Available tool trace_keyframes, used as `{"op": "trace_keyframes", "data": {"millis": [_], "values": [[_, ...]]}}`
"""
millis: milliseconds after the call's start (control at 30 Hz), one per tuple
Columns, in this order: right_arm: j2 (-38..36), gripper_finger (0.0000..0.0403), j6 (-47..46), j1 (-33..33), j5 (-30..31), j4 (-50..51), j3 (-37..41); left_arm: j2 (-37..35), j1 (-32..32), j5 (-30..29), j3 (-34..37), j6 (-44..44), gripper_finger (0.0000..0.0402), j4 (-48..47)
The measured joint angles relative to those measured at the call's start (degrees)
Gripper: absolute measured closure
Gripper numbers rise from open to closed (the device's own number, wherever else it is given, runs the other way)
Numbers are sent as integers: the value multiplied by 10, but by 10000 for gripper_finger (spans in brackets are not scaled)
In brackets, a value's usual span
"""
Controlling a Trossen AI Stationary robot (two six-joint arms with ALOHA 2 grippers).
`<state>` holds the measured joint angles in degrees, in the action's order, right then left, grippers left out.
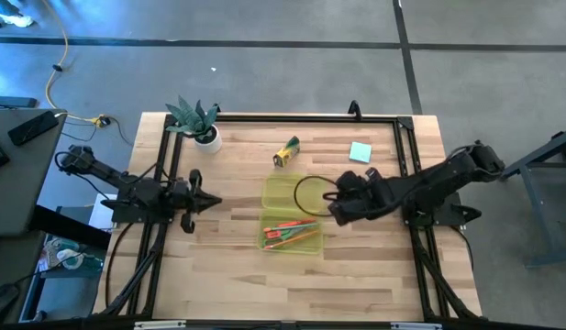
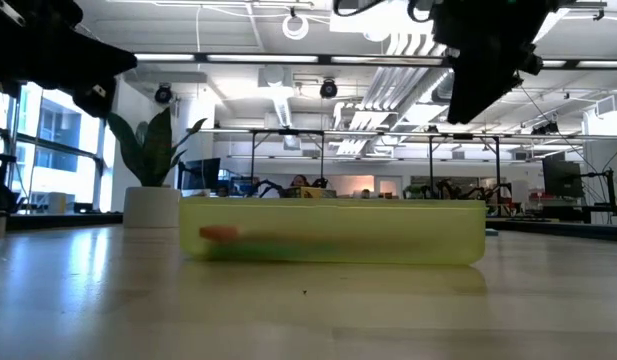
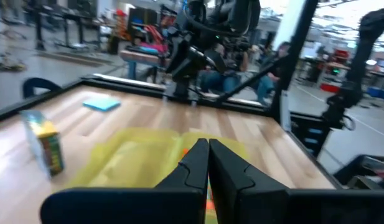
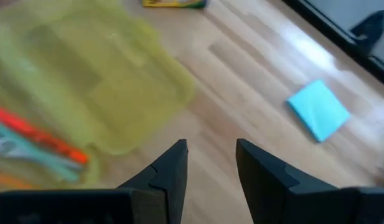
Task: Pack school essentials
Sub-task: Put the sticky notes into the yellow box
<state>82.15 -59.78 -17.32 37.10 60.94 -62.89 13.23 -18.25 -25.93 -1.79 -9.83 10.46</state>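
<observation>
Left claw [image 1: 212, 200] pinched together, empty, near bench's left edge. Right claw [image 4: 210, 163] parted, empty, beside yellow case [image 1: 292, 217]; teal notepad [image 4: 318, 109] hidden in low view.

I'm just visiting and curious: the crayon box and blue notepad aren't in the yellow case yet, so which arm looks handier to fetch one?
Probably the right. Its gripper is open beside the case, nearer the notepad; the left gripper is shut, farther off.

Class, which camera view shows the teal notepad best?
The right wrist view: the teal notepad lies large and unobstructed on bare wood. The high view shows it small near the far right corner, the left wrist view shows it distant, and the low view barely shows it.
</observation>
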Motion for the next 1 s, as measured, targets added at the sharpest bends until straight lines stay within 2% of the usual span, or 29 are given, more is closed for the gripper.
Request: {"op": "trace_keyframes", "data": {"millis": [267, 433, 733, 900, 1000], "values": [[0, 274, 85, 98, -27, 12, 0, -40, 24, -21, 11, 0, 401, -40], [0, 274, 160, 175, -28, 12, 0, -41, 45, -47, 11, -14, 401, -66], [-29, 274, 261, 306, -35, 2, 0, -41, 59, -48, 11, -10, 401, -64], [-57, 274, 322, 382, -79, -28, 0, -41, 59, -48, 11, -9, 398, -64], [-59, 274, 364, 431, -132, -56, 0, -41, 59, -48, 11, -9, 397, -64]]}}
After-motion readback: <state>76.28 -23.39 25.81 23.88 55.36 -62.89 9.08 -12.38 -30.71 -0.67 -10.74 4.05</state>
